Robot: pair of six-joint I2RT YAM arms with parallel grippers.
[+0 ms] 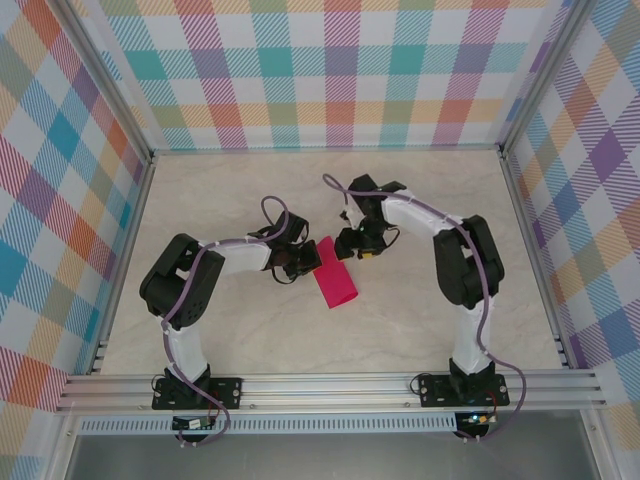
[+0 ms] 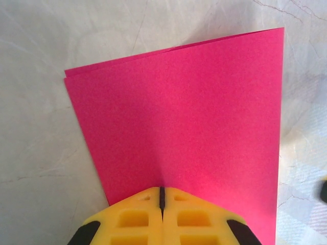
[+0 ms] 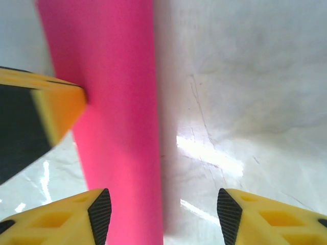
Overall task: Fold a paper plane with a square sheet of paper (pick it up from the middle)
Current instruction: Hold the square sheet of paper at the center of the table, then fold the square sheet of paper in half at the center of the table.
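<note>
- Top view: a pale marbled worktop [image 1: 200, 330] is walled in by bright checked panels. A magenta-pink sheet of paper [image 1: 335, 283], folded into a narrow rectangle, lies near the middle of the worktop, angled from far left to near right. The left gripper [image 1: 302, 263] reaches in from the left and meets the paper's left long edge. The right gripper [image 1: 350, 248] sits just right of the paper's far part.
- Left wrist view: the left gripper [image 2: 161, 196] has its yellow fingers [image 2: 135, 219] closed tight together, with only a thin dark seam between them. Their tips rest at the near edge of the sheet of paper [image 2: 184, 117]. I cannot tell whether they pinch the paper or only press on it. At the far left corner two layers show, slightly offset. The worktop [image 2: 41, 153] lies around the paper.
- Right wrist view: the right gripper [image 3: 162, 217] has its fingers [image 3: 265, 214] wide apart, holding nothing. The sheet of paper [image 3: 117, 102] runs as a pink band past the left-hand finger, over the worktop [image 3: 245, 102]. A blurred yellow and black finger of the left gripper [image 3: 46, 107] touches the band's left edge.
</note>
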